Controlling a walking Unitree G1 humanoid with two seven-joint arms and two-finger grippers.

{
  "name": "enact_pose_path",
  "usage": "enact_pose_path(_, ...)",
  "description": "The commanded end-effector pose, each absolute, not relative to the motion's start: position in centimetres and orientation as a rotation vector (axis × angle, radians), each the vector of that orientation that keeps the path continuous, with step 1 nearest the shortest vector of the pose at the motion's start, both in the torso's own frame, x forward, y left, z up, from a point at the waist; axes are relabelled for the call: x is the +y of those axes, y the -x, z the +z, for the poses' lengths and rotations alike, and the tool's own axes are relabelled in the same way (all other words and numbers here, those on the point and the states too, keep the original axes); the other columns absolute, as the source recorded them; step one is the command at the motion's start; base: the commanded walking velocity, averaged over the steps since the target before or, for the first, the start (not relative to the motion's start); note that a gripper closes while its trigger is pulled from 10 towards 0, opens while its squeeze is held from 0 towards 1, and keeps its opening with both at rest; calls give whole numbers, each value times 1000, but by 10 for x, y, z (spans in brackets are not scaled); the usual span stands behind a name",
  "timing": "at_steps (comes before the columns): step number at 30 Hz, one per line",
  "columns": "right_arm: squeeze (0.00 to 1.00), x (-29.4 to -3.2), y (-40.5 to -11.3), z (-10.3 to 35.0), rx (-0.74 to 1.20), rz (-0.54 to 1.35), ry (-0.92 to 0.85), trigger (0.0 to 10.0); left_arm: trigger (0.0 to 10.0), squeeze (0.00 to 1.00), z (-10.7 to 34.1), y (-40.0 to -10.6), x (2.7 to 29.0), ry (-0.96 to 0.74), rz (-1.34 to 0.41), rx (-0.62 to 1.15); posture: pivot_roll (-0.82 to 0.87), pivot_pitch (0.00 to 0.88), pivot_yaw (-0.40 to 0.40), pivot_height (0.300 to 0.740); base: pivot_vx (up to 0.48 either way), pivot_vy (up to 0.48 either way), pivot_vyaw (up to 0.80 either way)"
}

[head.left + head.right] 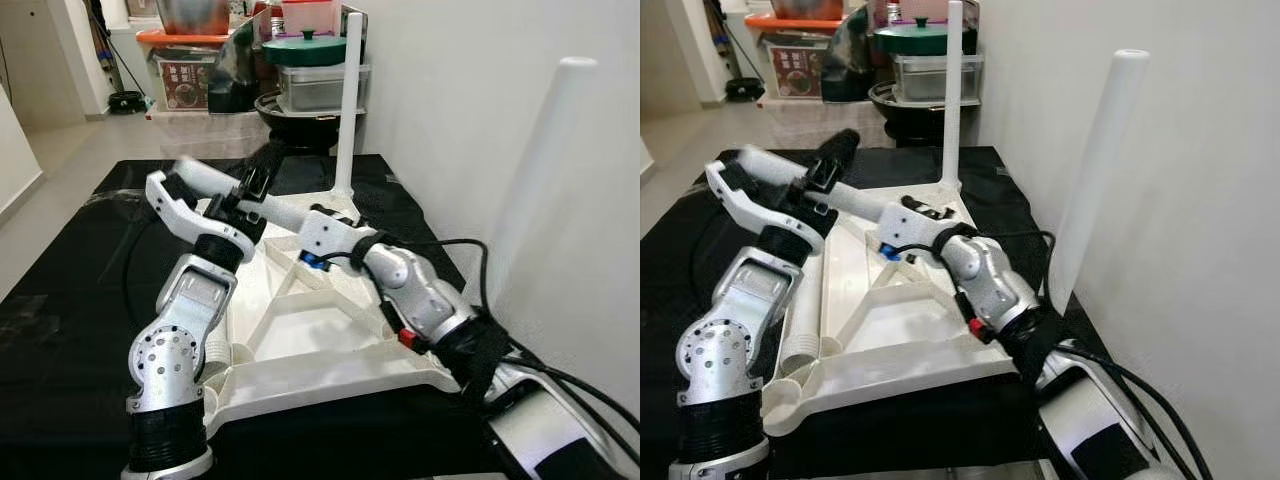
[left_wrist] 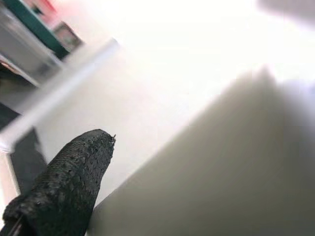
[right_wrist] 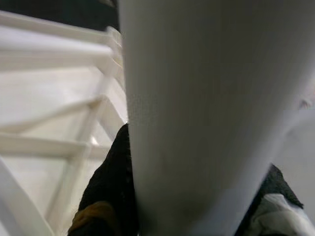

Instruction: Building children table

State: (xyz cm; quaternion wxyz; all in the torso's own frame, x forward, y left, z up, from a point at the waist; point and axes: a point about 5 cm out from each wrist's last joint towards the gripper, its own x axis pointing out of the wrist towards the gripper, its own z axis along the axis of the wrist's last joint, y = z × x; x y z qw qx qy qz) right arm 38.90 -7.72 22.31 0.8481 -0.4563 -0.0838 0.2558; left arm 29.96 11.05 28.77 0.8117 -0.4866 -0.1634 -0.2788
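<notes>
Looking at this one, everything hangs on how the loose leg (image 1: 855, 200) lies compared with where it needs to end up; the right gripper (image 3: 192, 206) is clamped on it, with a black finger (image 3: 108, 187) hugging either side of the white tube in the right wrist view.

From the head views, the leg slants upward, from the right gripper out toward the robot's left and a bit away, above the upside-down table top (image 1: 310, 370) on the black cloth (image 1: 60, 330); so its long axis is clearly tilted, while the two fitted legs stand straight up, one at the far corner (image 1: 349, 100) and one at the near right corner (image 1: 545, 170).

The left gripper (image 1: 262, 170) sits right at the leg's outer end, so that arm is the nearer one for steering the free end; whether its fingers are actually closed on anything I honestly can't tell, since its wrist view is mostly glare.

Another spare leg (image 1: 805, 310) lies flat along the left side of the top; my guess is the held leg has to swing upright over one of the left corners.
</notes>
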Motion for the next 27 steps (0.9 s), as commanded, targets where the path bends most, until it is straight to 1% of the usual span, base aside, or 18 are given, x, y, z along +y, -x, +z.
enact_pose_path(1,0,-75,-391,224,-184,540,1012,0,10000,1000,297,-291,99,1031,-710,-367,38,0,-24,740,0,0,0)
enact_pose_path(3,0,-92,-402,243,-206,420,1003,0,10000,1000,291,-290,98,1004,-692,-338,46,0,-29,740,0,0,0)
enact_pose_path(5,0,-92,-402,243,-206,420,1003,0,10000,1000,291,-290,98,1004,-692,-338,46,0,-29,740,0,0,0)
enact_pose_path(6,0,-98,-405,250,-216,383,987,0,10000,1000,287,-291,99,996,-670,-326,48,0,-32,740,0,0,0)
enact_pose_path(8,0,-100,-407,260,-251,342,947,0,10000,1000,283,-294,104,985,-630,-315,50,0,-34,740,0,0,0)
enact_pose_path(12,0,-100,-408,260,-263,329,937,0,10000,984,284,-292,106,981,-630,-320,50,0,-33,740,0,0,0)
enact_pose_path(13,0,-102,-408,257,-258,320,939,0,10000,910,286,-290,106,977,-642,-325,55,0,-35,740,0,0,0)
enact_pose_path(14,0,-105,-410,255,-252,304,941,0,10000,620,289,-288,106,962,-659,-333,57,0,-34,740,0,0,0)
enact_pose_path(17,0,-107,-410,254,-249,292,942,0,10000,620,291,-287,105,952,-669,-338,57,0,-34,740,0,0,0)
enact_pose_path(18,0,-111,-412,256,-243,267,935,0,10000,306,292,-286,105,939,-672,-340,57,0,-34,740,0,0,0)
enact_pose_path(19,0,-111,-412,256,-243,267,935,0,10000,306,292,-286,105,939,-672,-340,57,0,-34,740,0,0,0)
enact_pose_path(21,0,-128,-418,268,-238,180,873,0,10000,0,289,-286,105,905,-653,-333,57,0,-36,740,0,0,0)
enact_pose_path(23,0,-140,-421,283,-249,109,781,0,10000,0,285,-286,104,863,-631,-323,58,0,-38,740,0,0,0)
enact_pose_path(25,0,-140,-421,283,-249,109,781,0,10000,0,285,-286,104,863,-631,-323,58,0,-38,740,0,0,0)
enact_pose_path(27,0,-148,-421,295,-276,67,677,0,10000,0,283,-283,103,820,-633,-321,61,0,-40,740,0,0,0)
